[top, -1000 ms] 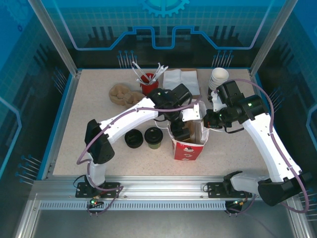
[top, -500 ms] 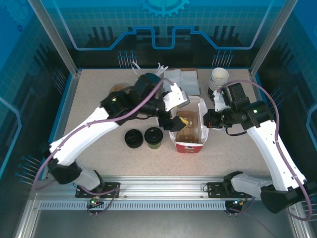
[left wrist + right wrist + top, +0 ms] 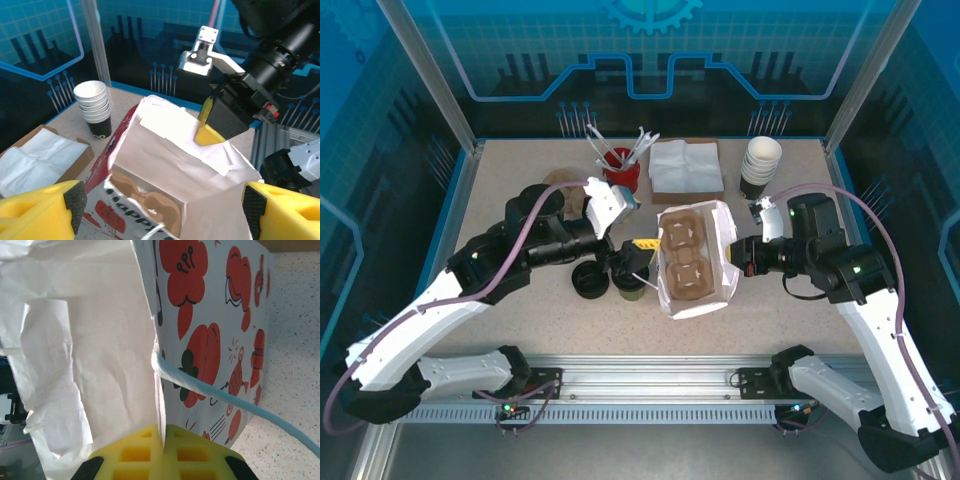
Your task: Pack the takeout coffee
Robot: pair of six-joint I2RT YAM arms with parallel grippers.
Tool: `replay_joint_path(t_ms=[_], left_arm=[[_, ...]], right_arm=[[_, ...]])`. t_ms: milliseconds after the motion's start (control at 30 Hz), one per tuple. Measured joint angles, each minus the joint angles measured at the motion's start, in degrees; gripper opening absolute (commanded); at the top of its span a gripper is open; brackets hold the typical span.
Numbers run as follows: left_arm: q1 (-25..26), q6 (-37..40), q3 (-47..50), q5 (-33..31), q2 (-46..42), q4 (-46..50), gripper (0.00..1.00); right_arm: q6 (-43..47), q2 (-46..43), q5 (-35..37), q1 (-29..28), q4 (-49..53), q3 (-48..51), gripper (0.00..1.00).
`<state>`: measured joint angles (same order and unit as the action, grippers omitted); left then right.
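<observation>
Left gripper [image 3: 632, 258] is hanging over the middle of the table, jaws spread wide and gripping nothing. On the left wrist camera its yellow fingers [image 3: 40, 212] are sitting far apart at the bottom corners.

Starting at the left, a low stack of black lids [image 3: 588, 281] is resting on the table. Just beside it on the right, the takeout coffee [image 3: 629, 290] is standing on the table, outside the bag. Its olive side is peeking out below the left gripper, which is covering part of its black lid.

Next along, the paper bag [image 3: 718, 225] is gaping open just right of the coffee, white lining showing. A brown cardboard carrier [image 3: 685, 255] with round wells is sitting inside. I cannot tell whether the bag is standing square or leaning.

Over on the bag's right rim, the right gripper [image 3: 745, 256] is pinching the paper. On the right wrist camera its yellow pads [image 3: 135, 457] are pressing together with the bag's edge between them. The bag's red-printed outer side is running off to the right, and a pale blue handle cord [image 3: 225, 399] is trailing across it.

Along the table's far edge, a red cup of stirrers [image 3: 620, 172] is standing first. Then come white napkins [image 3: 686, 165] in a brown box. A stack of lidless cups [image 3: 761, 162] is standing toward the far right corner.
</observation>
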<state>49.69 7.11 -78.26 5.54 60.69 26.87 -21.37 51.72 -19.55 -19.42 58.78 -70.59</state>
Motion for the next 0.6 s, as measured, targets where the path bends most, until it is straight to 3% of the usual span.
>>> replay_joint_path(t_ms=[367,600], left_arm=[[0.0,-2.4,3.2,-4.0,-2.3,-0.2,0.84],[0.0,-2.8,3.6,-4.7,-2.4,-0.3,0.84]], right_arm=[[-2.9,0.8,-2.0,0.0,-1.1,0.4,0.00],[-6.8,6.6,-2.4,1.9,-1.0,-0.3,0.00]])
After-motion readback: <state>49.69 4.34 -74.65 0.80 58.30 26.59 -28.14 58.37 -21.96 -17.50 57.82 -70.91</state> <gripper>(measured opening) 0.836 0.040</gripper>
